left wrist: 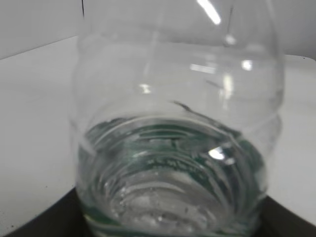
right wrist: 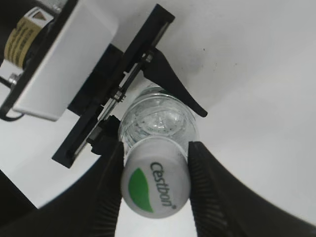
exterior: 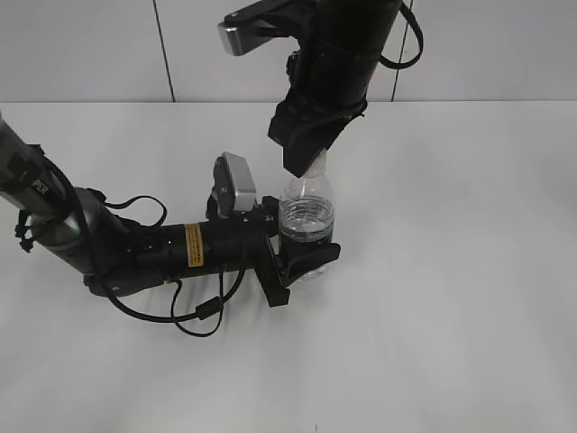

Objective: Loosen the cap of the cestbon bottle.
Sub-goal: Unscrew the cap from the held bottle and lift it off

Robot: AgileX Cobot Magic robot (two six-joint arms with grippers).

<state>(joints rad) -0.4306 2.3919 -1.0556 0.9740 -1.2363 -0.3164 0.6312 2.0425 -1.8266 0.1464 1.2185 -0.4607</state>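
The cestbon bottle [exterior: 306, 212] stands upright on the white table, clear, partly filled with water. My left gripper [exterior: 302, 260] lies low on the table and is shut on the bottle's lower body. The bottle fills the left wrist view [left wrist: 173, 123], with dark jaws at the bottom corners. My right gripper [exterior: 309, 164] comes down from above and hides the cap in the exterior view. In the right wrist view the white cap [right wrist: 155, 183] with a green patch sits between my right gripper's [right wrist: 155, 148] two black fingers, which touch it on both sides.
The white table [exterior: 451, 316] spreads all round the bottle. The left arm's black body and cables [exterior: 171, 253] lie across the table's left half. A grey wall stands at the back. The left gripper's jaws and white camera housing [right wrist: 64, 64] show below the cap.
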